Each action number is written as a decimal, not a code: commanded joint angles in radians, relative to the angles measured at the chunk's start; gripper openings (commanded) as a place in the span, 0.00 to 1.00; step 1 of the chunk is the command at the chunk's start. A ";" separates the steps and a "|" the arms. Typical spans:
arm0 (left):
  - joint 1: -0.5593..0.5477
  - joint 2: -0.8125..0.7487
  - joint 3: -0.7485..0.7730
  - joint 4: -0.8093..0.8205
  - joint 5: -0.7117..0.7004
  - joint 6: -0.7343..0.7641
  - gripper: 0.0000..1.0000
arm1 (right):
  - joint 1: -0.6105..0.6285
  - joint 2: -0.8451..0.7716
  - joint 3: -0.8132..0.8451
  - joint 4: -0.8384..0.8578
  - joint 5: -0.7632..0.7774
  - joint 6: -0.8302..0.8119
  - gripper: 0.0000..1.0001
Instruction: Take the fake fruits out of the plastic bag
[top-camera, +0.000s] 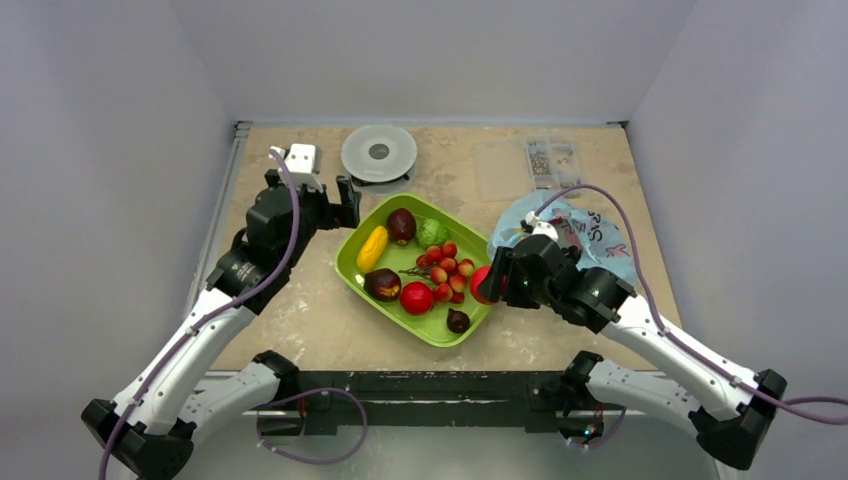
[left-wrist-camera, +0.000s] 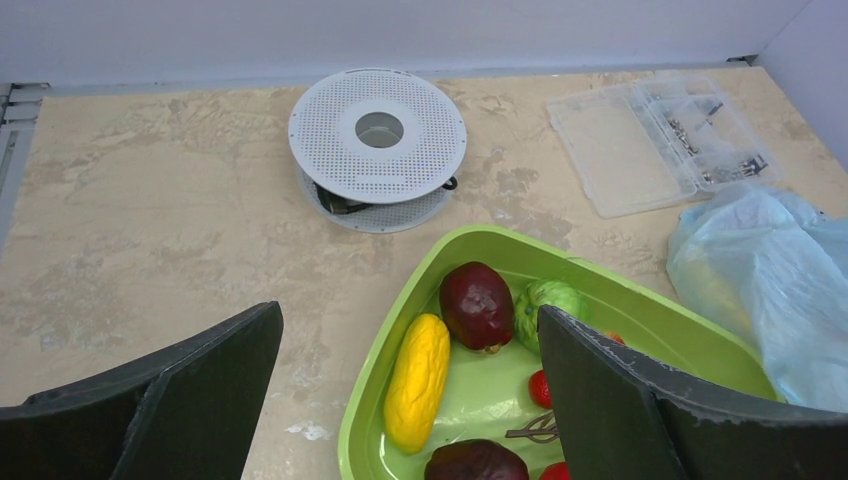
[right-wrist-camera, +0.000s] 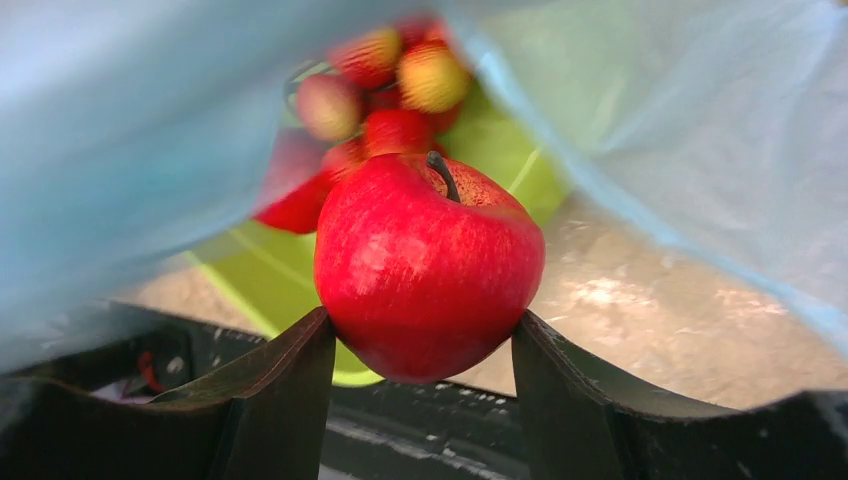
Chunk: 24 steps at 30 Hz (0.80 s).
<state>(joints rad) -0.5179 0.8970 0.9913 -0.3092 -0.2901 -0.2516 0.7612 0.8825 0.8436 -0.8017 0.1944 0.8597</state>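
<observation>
Two tools are showing in your views: your right tool (top-camera: 489, 283) is clamping a glossy red apple (right-wrist-camera: 430, 270) between its fingers, jaws partway apart around it, and is holding it at the right rim of the green tray (top-camera: 346, 262), near the cluster of small red berries (top-camera: 447, 268). The plastic bag (top-camera: 592, 236) is lying crumpled on the surface (top-camera: 300, 310) to the right of the tray, and its blue film is draping across the right wrist view. Your left tool (left-wrist-camera: 408, 312) is standing spread wide with nothing in it, hovering by the tray's far left corner. A yellow fruit (top-camera: 372, 248), a dark red fruit (top-camera: 401, 226), a dark purple-brown fruit (top-camera: 382, 284) and a second red ball (top-camera: 416, 297) are lying in the tray.
</observation>
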 joint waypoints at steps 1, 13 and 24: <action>0.006 0.003 0.044 0.020 0.009 -0.013 1.00 | 0.123 0.003 0.099 -0.010 0.037 0.063 0.15; 0.007 0.007 0.046 0.014 0.004 -0.009 1.00 | 0.225 0.362 0.173 -0.098 0.284 0.018 0.17; 0.007 0.009 0.049 0.012 0.014 -0.013 1.00 | 0.224 0.496 0.146 0.065 0.285 -0.033 0.52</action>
<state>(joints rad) -0.5175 0.9058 0.9916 -0.3164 -0.2859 -0.2520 0.9859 1.3075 0.9661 -0.7921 0.4473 0.8505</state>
